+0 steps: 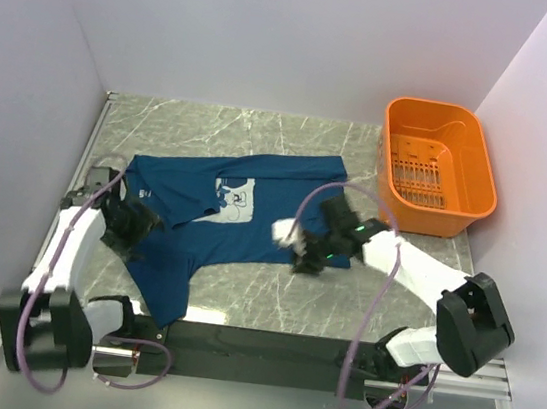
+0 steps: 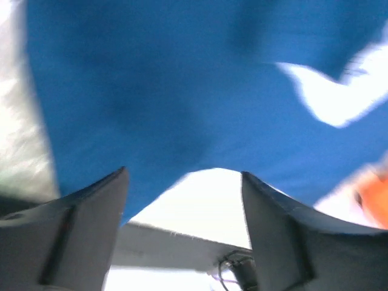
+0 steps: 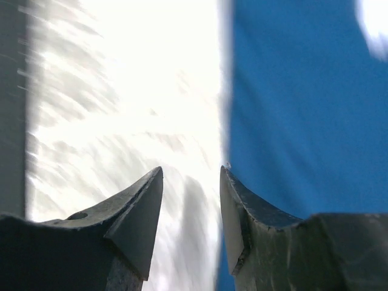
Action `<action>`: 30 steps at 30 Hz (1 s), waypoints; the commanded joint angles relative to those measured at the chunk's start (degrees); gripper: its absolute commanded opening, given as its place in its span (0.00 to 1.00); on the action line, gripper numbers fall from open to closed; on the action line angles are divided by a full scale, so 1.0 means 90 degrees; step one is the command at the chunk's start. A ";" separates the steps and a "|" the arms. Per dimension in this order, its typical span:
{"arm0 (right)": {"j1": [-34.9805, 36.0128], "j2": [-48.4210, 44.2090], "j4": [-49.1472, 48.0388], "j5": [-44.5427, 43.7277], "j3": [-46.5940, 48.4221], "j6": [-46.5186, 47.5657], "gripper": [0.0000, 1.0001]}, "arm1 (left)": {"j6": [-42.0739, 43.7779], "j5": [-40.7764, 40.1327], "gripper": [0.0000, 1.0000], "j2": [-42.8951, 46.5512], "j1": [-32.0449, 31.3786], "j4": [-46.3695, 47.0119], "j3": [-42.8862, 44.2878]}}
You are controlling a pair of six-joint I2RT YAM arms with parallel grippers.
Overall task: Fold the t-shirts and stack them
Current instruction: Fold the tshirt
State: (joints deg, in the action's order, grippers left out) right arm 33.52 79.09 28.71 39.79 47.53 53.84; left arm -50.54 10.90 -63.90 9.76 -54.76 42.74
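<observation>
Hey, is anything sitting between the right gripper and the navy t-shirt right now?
Nothing visible does. The right gripper stands part open at the edge of the navy t-shirt, with only bare marble table between its jaws. The orange basket sits well off at the far right corner.

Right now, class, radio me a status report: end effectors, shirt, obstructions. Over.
Left end effector open over shirt, left side. Right end effector part open at front edge. Shirt rumpled on table. Basket far right, apart.

t-shirt [image 1: 238,245]: navy blue, pale cartoon print | basket [image 1: 433,218]: orange | table [image 1: 292,136]: grey marble veining
</observation>
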 commanded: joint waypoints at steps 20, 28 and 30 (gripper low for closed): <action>0.5192 0.3163 -0.2048 -0.2028 0.3028 -0.1003 0.54 | 0.1114 -0.2383 0.99 0.4843 -0.0030 -0.0204 0.2193; 0.5192 0.4024 -0.2164 -0.2419 0.3577 -0.1139 0.52 | 0.1143 -0.2344 0.99 0.5215 -0.0020 -0.0234 0.2283; 0.5202 0.4142 -0.2155 -0.2468 0.3567 -0.1120 0.51 | 0.1124 -0.2324 0.99 0.5264 -0.0030 -0.0234 0.2243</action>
State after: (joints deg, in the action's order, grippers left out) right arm 80.47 115.61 10.68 18.96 77.67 44.36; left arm -41.32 -9.85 -17.21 9.65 -56.55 62.41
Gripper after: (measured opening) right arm 0.514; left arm 0.994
